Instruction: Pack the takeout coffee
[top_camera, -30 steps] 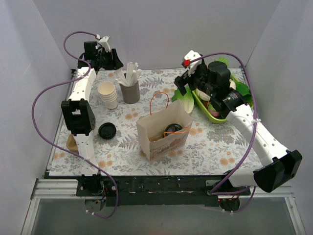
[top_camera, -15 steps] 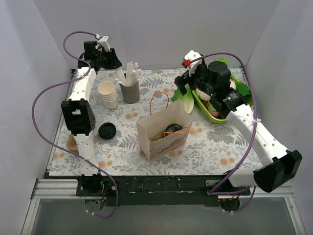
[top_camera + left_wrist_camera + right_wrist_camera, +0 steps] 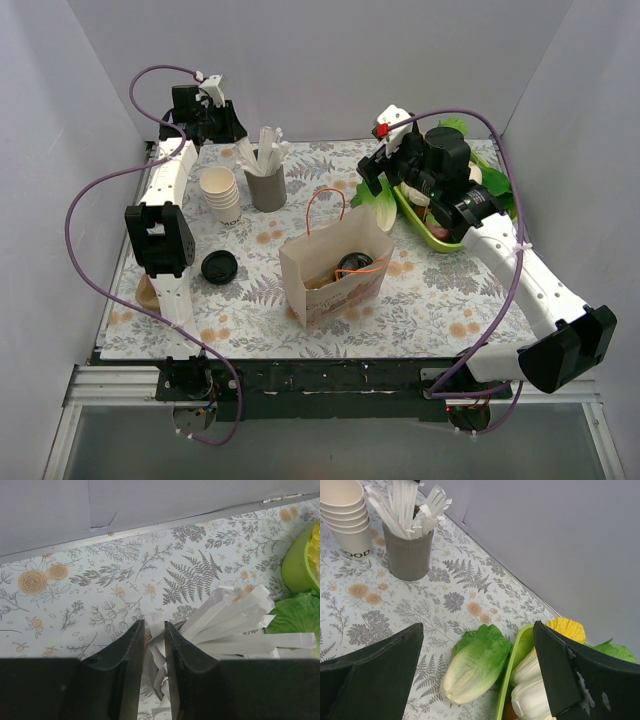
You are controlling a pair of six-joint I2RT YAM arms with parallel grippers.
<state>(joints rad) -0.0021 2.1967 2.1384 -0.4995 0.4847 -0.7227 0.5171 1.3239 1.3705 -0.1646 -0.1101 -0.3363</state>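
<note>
The takeout coffee stands inside the open paper bag at the middle of the table; only its round black lid shows. My left gripper hangs high at the back left, far from the bag. In the left wrist view its jaws stand almost together with a narrow slit and hold nothing; the wrapped straws lie below it. My right gripper is wide open and empty behind and right of the bag, above a lettuce head.
A stack of lidless paper cups and a grey cup of straws stand at the back left. A loose black lid lies left of the bag. A green tray of vegetables sits at the back right.
</note>
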